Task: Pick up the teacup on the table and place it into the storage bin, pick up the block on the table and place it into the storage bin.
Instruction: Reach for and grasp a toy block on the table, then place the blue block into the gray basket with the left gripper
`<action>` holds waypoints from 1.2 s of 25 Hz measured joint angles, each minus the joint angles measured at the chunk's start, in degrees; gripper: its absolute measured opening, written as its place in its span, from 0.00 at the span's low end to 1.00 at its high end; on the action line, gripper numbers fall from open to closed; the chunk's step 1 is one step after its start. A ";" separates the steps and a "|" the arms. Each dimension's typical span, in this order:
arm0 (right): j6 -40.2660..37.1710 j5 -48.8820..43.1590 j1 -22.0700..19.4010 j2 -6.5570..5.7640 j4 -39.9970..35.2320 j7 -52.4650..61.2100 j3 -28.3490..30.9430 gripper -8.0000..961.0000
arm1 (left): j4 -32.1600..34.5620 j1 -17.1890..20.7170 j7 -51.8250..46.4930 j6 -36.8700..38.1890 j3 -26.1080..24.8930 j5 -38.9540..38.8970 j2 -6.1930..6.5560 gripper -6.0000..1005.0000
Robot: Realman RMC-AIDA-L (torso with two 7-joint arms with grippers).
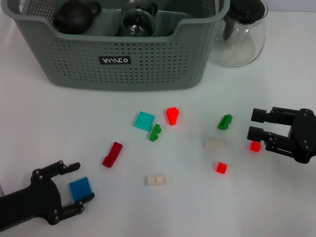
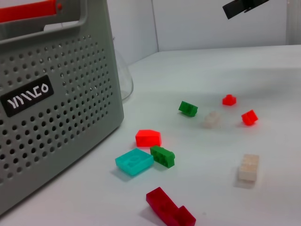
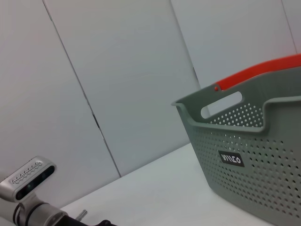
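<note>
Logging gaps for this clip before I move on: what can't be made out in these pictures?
- Head view: the storage bin is cut off by the top edge; its far wall is unseen.
- Head view: the dark teapot and glass vessel inside are partly hidden by the bin wall.
- Head view: whether the left hand touches the blue block.
- Right wrist view: no blocks are in view.

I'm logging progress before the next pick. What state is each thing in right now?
Storage bin: upright, holding a dark teapot and a glass vessel.
Glass teapot: upright beside the bin, outside it.
Blue block: on the table, between the open fingers of the left gripper.
Right gripper: open, well above the table, holding nothing.
Dark red block: loose on the table.
</note>
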 joint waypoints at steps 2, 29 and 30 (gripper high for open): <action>-0.01 -0.02 -0.01 0.00 0.00 0.00 0.00 0.56 | 0.00 0.08 0.00 0.02 0.00 0.14 0.00 0.73; -0.07 -1.34 0.47 0.00 0.06 0.00 0.45 0.56 | 4.15 -0.62 -10.63 2.06 -0.12 0.18 0.24 0.41; -0.10 -1.34 0.50 0.00 0.06 0.00 0.45 0.56 | 5.29 -0.91 -13.71 3.73 -0.33 -0.05 0.48 0.41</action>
